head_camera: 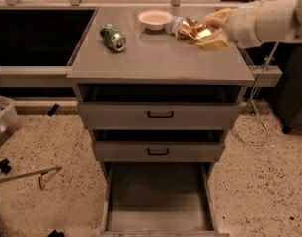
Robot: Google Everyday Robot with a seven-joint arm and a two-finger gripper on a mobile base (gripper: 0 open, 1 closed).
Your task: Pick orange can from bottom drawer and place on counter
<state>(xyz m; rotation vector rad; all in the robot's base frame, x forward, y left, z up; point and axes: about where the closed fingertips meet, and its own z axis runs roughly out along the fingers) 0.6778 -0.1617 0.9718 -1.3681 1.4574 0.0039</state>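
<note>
Speckled terrazzo floor (42, 147), plastic bin (4, 123) at left edge.

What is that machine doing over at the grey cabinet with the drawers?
A robot arm reaches in from the right. Its gripper has its fingers closed on the orange can, holding it at the back right of the counter. Whether the can touches the surface is hard to tell. The bottom drawer stands pulled open. Also on the counter are a green can, lying on its side, and a small bowl.
</note>
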